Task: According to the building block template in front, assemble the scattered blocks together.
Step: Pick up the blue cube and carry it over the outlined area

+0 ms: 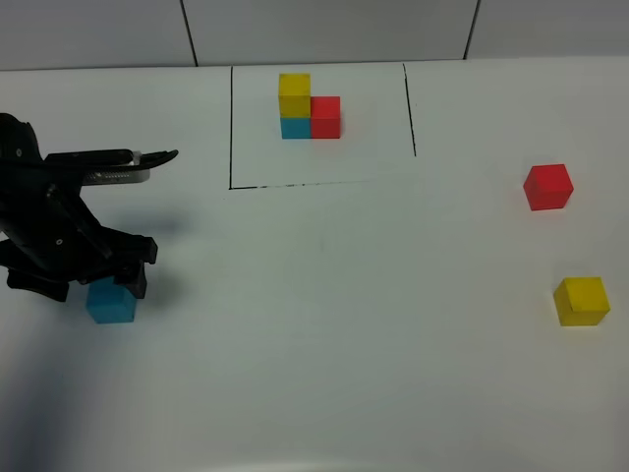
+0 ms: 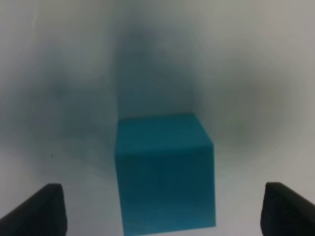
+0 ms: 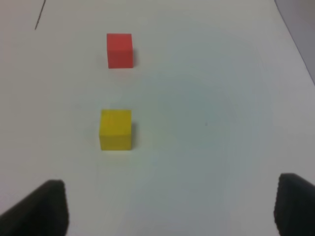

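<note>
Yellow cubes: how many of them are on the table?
2. The stacked yellow cube sits on the blue cube inside the black outline at the back. The loose yellow cube lies at the right, nearer than the loose red cube. None seems hidden.

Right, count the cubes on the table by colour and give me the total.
Yellow: 2, the framed yellow cube and the loose yellow cube.
Red: 2, the framed red cube and the loose red cube.
Blue: 2, the framed blue cube and the loose blue cube.
Total: 6.
</note>
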Robot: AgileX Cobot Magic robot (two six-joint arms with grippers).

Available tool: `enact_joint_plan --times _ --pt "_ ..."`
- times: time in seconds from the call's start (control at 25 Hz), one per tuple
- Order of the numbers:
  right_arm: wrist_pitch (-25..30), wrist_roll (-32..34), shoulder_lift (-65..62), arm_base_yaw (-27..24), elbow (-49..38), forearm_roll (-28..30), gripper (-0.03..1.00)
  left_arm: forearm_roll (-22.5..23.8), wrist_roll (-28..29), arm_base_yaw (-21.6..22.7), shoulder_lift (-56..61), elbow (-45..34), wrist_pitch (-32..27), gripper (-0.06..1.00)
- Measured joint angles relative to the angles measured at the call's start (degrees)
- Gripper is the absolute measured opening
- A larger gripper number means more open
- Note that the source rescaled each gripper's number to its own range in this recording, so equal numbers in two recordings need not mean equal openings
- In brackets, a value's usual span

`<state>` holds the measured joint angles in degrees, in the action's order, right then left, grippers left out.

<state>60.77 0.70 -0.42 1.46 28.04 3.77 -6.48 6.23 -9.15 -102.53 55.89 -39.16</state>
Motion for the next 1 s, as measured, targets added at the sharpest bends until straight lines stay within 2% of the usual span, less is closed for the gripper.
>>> enact_joint_plan --times 0.2,0.28,0.32,0.36,0.44,0.48,0.52,0.68,0.8,1.0 --pt "0.0 0.0 0.0 0.0 0.0 0.0 0.77 0.0 0.0 0.0 -3.9 0.0 1.0 0.99" --pt "0.0 0.0 0.0 0.0 0.0 0.0 0.77 0.0 0.0 0.0 -4.8 0.0 1.5 0.93" --pt "0.0 0.0 0.0 0.0 0.0 0.0 0.77 0.0 0.0 0.0 -4.8 0.0 1.7 0.84" --pt "0.0 0.0 0.0 0.0 0.0 0.0 0.77 0.0 0.0 0.0 -4.8 0.0 2.0 0.71" --pt "0.0 0.0 0.0 0.0 0.0 0.0 0.77 0.0 0.0 0.0 -4.8 0.0 2.3 0.35" --pt "0.0 0.0 0.0 0.0 0.0 0.0 0.77 0.0 0.0 0.0 -4.8 0.0 2.3 0.08" --pt "0.0 0.0 0.0 0.0 0.0 0.0 0.77 0.0 0.0 0.0 -4.8 0.0 2.3 0.00" --pt "0.0 0.0 0.0 0.0 0.0 0.0 0.77 0.0 -3.2 -0.1 -4.9 2.0 -0.1 0.00" --pt "0.0 0.0 0.0 0.0 0.0 0.0 0.77 0.1 -9.6 -1.2 -4.9 5.4 -4.5 0.00" --pt "0.0 0.0 0.0 0.0 0.0 0.0 0.77 1.8 -20.0 -6.1 -6.4 13.5 -11.5 0.00"
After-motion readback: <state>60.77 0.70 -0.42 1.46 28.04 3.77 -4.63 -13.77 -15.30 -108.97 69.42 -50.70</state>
